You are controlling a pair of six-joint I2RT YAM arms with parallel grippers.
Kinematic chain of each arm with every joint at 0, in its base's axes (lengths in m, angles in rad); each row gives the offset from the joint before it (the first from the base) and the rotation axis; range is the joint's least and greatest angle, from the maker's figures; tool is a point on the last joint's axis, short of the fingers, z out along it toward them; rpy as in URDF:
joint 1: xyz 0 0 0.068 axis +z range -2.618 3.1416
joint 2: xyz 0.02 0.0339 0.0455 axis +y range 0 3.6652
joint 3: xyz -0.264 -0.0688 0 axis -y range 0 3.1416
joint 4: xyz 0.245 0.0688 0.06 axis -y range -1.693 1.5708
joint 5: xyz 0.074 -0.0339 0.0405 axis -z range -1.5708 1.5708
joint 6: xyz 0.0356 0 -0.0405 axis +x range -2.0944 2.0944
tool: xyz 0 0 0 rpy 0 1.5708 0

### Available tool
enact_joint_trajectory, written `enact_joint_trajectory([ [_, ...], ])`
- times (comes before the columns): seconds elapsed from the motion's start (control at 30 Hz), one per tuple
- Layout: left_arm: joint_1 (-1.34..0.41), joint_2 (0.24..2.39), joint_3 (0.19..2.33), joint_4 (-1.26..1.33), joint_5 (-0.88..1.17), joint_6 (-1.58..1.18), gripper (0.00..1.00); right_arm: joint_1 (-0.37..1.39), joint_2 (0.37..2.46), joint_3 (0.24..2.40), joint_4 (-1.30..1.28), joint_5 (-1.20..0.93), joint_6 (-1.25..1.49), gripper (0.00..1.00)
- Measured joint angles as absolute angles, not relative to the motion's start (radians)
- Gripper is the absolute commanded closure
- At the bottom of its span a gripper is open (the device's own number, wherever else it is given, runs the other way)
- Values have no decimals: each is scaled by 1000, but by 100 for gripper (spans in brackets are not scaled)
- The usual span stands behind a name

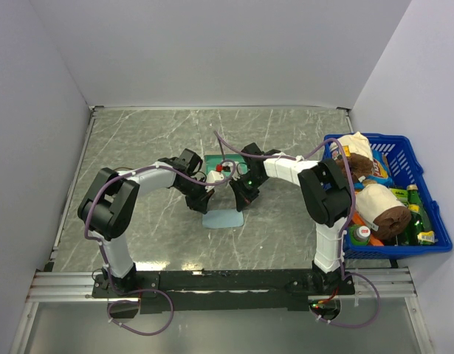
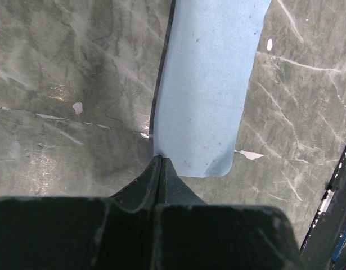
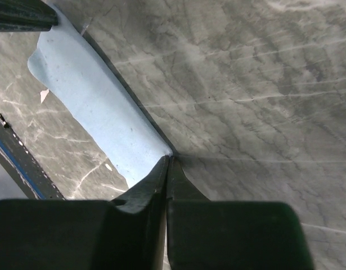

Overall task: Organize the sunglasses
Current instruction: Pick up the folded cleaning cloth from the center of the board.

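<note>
Looking down from above: seeing the light blue cloth lying on the grey marbled table. Finding the left gripper coming down at the cloth's far left corner and the right gripper at its far right corner. Noticing a teal-green flat thing just beyond the cloth, partly covered by the wrists, and a blue basket of groceries well off to the cloth's right. Not making out the sunglasses here; cannot tell where they are.

Looking through the left wrist camera: seeing the left gripper with fingers pressed together, pinching the cloth at its far left corner. Catching a dark shadow along the cloth's left edge on the table.

Looking through the right wrist camera: seeing the right gripper with fingers likewise together, nipping a corner of the cloth. Spotting the left gripper at the cloth's far end. Again finding no sunglasses beside the cloth.
</note>
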State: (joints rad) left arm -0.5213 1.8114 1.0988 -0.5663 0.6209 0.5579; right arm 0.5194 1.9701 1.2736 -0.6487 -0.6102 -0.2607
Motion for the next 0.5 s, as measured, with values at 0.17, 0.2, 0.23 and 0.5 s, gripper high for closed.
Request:
enact_joint_trajectory([
  [0.17,-521,1811,1101,-566,632,556,99,519,1970,1276,-654,-604,-262,100],
  [0.2,-521,1811,1103,-567,632,554,99,519,1969,1277,-655,-600,-264,100],
  [0.23,-521,1811,1106,-567,632,552,99,519,1969,1279,-657,-594,-267,100],
  [0.5,-522,1811,1180,-561,625,506,99,519,1967,1365,-671,-542,-280,100],
])
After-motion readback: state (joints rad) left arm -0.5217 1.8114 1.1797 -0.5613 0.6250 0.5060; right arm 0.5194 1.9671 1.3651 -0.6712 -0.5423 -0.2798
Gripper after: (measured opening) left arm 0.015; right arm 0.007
